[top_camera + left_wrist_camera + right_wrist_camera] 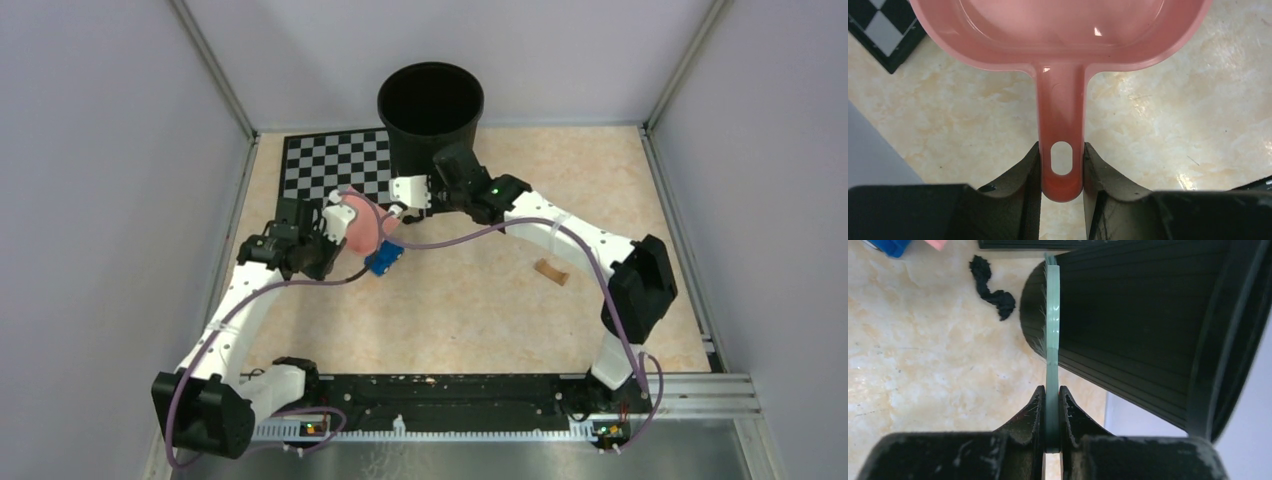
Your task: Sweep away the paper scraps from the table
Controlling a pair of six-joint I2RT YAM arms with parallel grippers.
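My left gripper (332,226) is shut on the handle (1062,150) of the pink dustpan (360,230), whose empty pan (1063,30) lies over the table (1173,125). My right gripper (424,192) is shut on the grey-green hand brush (1052,315), seen edge-on beside the black bin. A black paper scrap (993,292) lies left of the brush. A blue scrap (383,258) lies at the dustpan's near edge and shows at the right wrist view's top left corner (893,246). A tan scrap (550,271) lies alone at the table's middle right.
A black bin (430,110) stands at the back centre, close against the brush (1148,315). A checkerboard mat (335,165) lies at the back left, its corner in the left wrist view (883,30). Grey walls enclose the table on three sides.
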